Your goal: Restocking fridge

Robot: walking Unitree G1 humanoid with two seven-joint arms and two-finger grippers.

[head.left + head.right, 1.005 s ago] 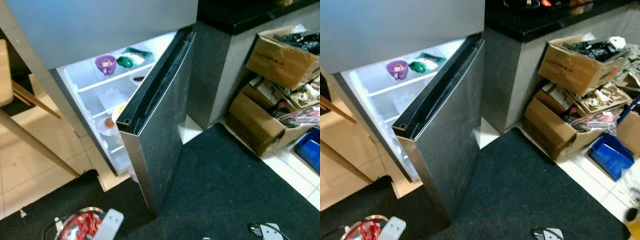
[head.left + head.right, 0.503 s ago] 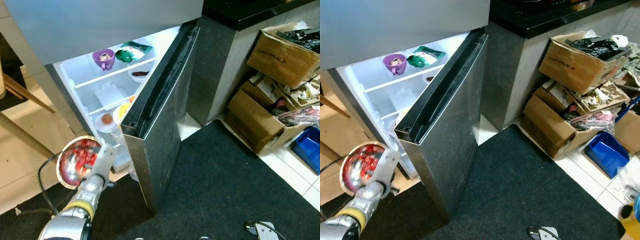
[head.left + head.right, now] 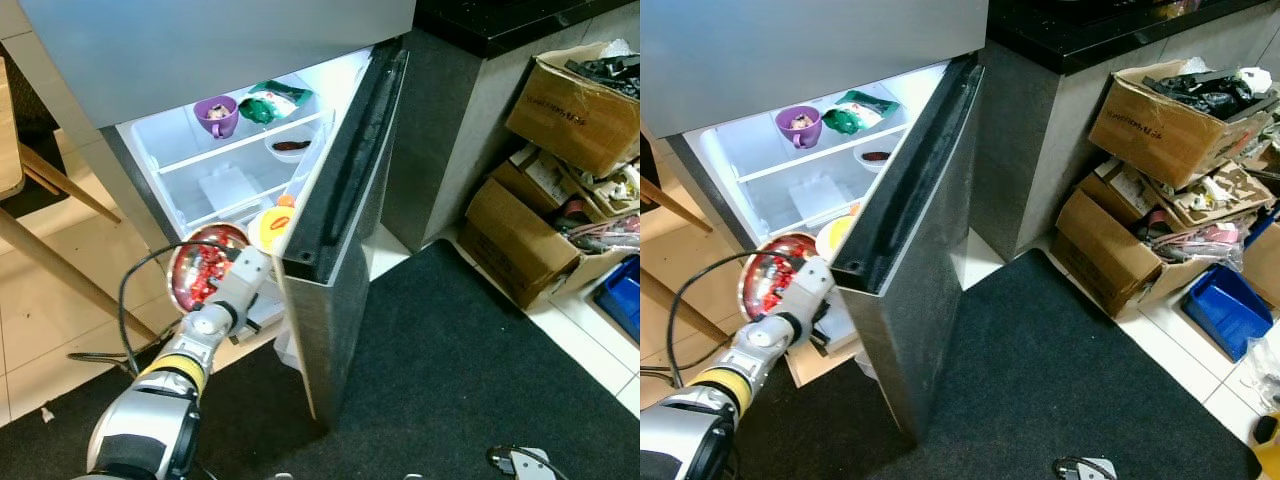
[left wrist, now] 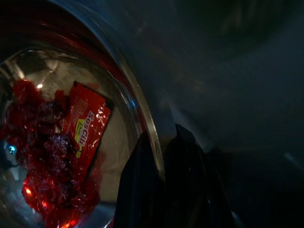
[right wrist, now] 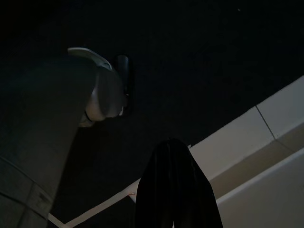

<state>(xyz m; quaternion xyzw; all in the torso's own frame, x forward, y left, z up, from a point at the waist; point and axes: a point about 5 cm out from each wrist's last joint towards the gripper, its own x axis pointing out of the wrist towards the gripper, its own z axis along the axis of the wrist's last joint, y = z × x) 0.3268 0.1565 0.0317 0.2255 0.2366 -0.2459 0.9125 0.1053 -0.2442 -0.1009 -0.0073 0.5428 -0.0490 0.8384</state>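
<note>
The fridge (image 3: pixel 150 60) stands with its lower door (image 3: pixel 345 260) swung open and its lit shelves in sight. My left gripper (image 3: pixel 240 272) is shut on the rim of a metal bowl (image 3: pixel 203 276) of red sweets. It holds the bowl at the mouth of the lower shelf, beside a yellow container (image 3: pixel 270 226). In the left wrist view the fingers (image 4: pixel 142 190) pinch the bowl's rim (image 4: pixel 142 114), with a red wrapper (image 4: pixel 85 126) inside. My right gripper (image 5: pixel 173 190) hangs idle over the dark mat, fingers together.
A purple cup (image 3: pixel 215 113), a green packet (image 3: pixel 268 103) and a small dish (image 3: pixel 290 148) sit on the upper shelves. Cardboard boxes (image 3: pixel 570 100) and a blue bin (image 3: pixel 625 300) stand at the right. A wooden table leg (image 3: pixel 60 260) crosses the left; a dark mat (image 3: pixel 480 380) covers the floor.
My left arm has lifted the bowl from low by the mat up and forward to the fridge's lower shelf. The camera has shifted a little.
</note>
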